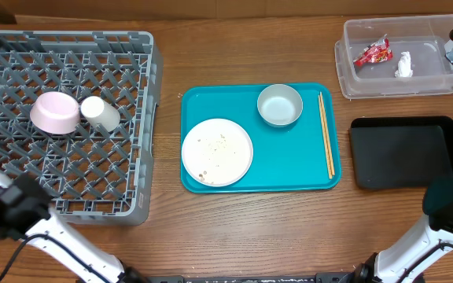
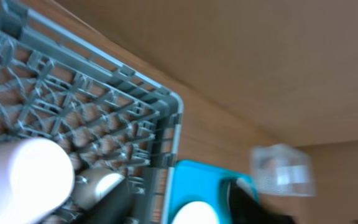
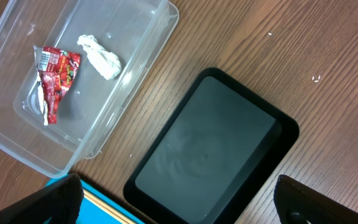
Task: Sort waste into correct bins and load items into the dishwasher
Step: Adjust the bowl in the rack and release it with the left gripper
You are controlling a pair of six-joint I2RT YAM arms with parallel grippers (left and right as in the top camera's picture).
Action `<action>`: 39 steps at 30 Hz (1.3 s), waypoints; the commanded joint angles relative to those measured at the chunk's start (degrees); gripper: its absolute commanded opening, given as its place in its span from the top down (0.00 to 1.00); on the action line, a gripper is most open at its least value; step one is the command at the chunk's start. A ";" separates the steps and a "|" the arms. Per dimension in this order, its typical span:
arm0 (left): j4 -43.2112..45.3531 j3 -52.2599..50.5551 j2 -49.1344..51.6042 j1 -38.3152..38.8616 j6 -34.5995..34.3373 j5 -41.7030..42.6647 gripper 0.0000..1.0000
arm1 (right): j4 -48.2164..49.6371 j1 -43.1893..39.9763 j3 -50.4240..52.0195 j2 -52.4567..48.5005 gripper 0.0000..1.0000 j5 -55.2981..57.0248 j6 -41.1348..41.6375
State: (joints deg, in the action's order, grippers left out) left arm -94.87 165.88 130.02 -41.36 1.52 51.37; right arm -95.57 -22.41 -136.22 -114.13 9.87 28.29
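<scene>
The grey dish rack (image 1: 144, 118) at the left holds a small pale dish (image 1: 54, 112) and a small white cup (image 1: 101, 112). On the teal tray (image 1: 289, 169) lie a large white plate (image 1: 217, 152) with food scraps, a pale grey bowl (image 1: 280, 104) and chopsticks (image 1: 325, 134). The clear tub (image 1: 344, 67) holds the red wrapper (image 1: 372, 53) and the white tissue (image 1: 403, 64). The black tray (image 1: 406, 152) is bare. My left gripper (image 2: 185, 208) is open high over the rack's back left corner. My right gripper (image 3: 179, 208) is open and empty high above the black tray (image 3: 210, 149).
Both arms rise from the table's front edge, the left arm (image 1: 10, 208) by the rack's front corner and the right arm (image 1: 451, 204) by the black tray. The left wrist view is blurred; it shows the rack (image 2: 135, 106) and the tub (image 2: 281, 171).
</scene>
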 commanded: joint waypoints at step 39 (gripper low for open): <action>-1.97 -1.44 21.18 14.80 -14.49 -50.49 0.96 | 0.31 0.04 -1.40 1.40 0.00 0.42 0.26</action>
State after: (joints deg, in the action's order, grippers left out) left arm -96.68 164.53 151.22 -26.02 -14.61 1.43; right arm -95.57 -22.41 -136.22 -114.13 9.87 28.32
